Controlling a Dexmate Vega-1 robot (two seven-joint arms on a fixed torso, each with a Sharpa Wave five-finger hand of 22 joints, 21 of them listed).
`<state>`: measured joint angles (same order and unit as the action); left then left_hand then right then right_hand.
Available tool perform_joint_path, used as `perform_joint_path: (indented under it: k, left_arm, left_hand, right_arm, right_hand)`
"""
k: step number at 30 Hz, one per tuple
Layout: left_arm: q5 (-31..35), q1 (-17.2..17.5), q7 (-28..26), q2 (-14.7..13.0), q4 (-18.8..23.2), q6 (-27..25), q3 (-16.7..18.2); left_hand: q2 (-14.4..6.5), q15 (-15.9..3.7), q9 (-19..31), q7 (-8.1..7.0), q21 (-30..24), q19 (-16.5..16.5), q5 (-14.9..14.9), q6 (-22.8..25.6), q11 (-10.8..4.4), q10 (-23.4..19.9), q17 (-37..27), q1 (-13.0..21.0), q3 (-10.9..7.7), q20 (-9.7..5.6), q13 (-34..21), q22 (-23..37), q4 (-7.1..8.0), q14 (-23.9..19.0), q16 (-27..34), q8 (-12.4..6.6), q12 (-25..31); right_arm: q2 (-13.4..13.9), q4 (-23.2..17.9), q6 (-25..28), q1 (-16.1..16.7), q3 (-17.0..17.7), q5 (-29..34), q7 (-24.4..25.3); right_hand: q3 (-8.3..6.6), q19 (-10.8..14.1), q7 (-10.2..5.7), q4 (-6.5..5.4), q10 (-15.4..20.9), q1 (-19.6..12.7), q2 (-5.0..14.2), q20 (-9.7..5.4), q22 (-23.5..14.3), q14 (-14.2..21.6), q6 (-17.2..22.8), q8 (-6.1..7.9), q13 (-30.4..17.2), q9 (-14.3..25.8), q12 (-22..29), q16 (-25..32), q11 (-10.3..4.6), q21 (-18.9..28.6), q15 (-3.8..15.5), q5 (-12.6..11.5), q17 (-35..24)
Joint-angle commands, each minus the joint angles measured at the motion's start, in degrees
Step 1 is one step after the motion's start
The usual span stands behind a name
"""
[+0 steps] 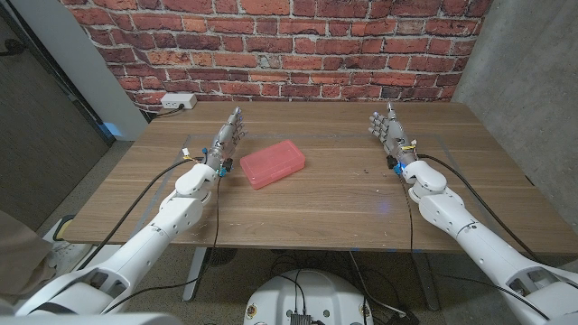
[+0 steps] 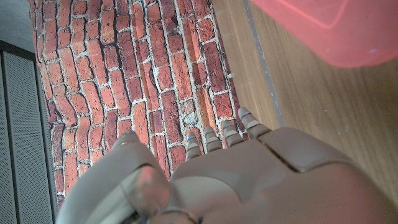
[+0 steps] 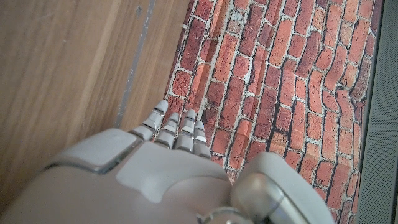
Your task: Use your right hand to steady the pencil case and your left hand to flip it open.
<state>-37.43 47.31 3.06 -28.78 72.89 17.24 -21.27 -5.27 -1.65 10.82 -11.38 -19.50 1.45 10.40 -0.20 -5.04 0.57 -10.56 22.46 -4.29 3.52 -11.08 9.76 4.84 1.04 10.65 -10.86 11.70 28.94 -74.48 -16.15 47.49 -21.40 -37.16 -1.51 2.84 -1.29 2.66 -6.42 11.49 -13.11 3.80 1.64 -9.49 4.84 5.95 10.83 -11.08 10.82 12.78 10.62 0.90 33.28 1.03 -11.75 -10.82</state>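
Red plastic pencil case (image 1: 272, 164) lies closed on my wooden bench (image 1: 334, 203), a little left of the middle and turned at a slant to the front edge. My left hand (image 1: 229, 136) is just beside the case's left end, not touching it, its fingers stretched out toward the brick wall (image 1: 271, 41) and holding nothing. In my left wrist view the palm side of that hand (image 2: 249, 180) fills the lower part, the fingertips (image 2: 247, 115) point at the bricks, and a corner of the red case (image 2: 336, 28) sits near on the wood. My right hand (image 1: 389, 127) is well apart from the case, over the right side of the bench, fingers extended and slightly spread, empty. My right wrist view shows the palm side of this hand (image 3: 155, 180) with its fingers (image 3: 180, 127) close together, reaching toward the bench's far edge and the wall behind it. A white power strip (image 1: 178, 101) rests at the foot of the wall, on the bench's far left corner.
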Motion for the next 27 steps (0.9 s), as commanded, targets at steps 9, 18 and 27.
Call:
perform_joint_path:
  k: [9, 18, 27]
  left_arm:
    - [1.6, 1.1, -0.1, -2.2, 2.2, 0.4, -0.1]
    - [10.2, 5.8, -5.4, -9.2, 12.5, -0.8, -0.3]
    - [12.4, 11.4, -11.5, -11.3, 19.6, -2.8, 1.7]
  left_hand:
    - [0.3, -2.18, 0.1, -0.37, 0.2, 0.1, 0.4, 1.0, -0.48, 0.1, -0.2, 0.6, -0.02, 1.44, -0.3, 0.3, 0.26, 0.2, 0.3, -0.61, 0.3]
    - [3.9, -0.87, 0.2, -0.01, 2.2, 0.6, 0.9, -0.1, -2.39, -1.9, -0.3, 7.1, -0.57, 6.16, -0.7, 0.6, -4.84, -1.1, 0.7, -0.43, 1.2]
    - [5.4, 0.08, 0.3, 0.31, 2.7, 0.6, 1.0, 0.2, -2.57, -1.6, -0.5, 8.5, -0.32, 7.01, -1.0, 0.7, -6.08, -0.3, 0.5, -0.79, 1.1]
  right_arm:
    - [0.4, -3.3, 1.7, 0.8, -0.2, 0.4, 1.8]
    - [1.7, -4.1, 1.8, 0.8, -0.2, 0.0, -0.4]
    - [4.2, -2.5, 0.5, 0.6, 0.0, -0.2, -5.5]
  right_hand:
    - [-0.09, -0.1, -0.12, -0.25, 0.5, -0.7, -0.02, 0.12, -0.2, 0.5, 0.4, 0.26, -0.2, 0.1, 0.4, 0.2, 0.13, 0.0, 0.1, -0.3, -0.2]
    - [-0.03, 0.0, 0.01, 0.1, 0.2, -1.1, -0.35, 0.27, -0.2, 0.4, 0.1, 0.21, -0.2, 0.1, 0.3, 0.2, 0.21, -0.4, -0.02, -0.3, -0.1]
    - [-0.14, 0.0, 0.39, 2.3, -1.1, -3.9, -1.9, 1.13, -0.2, -0.7, -1.4, 0.07, -0.2, 0.1, -0.2, -0.1, 0.25, -1.7, -0.12, -0.3, 0.2]
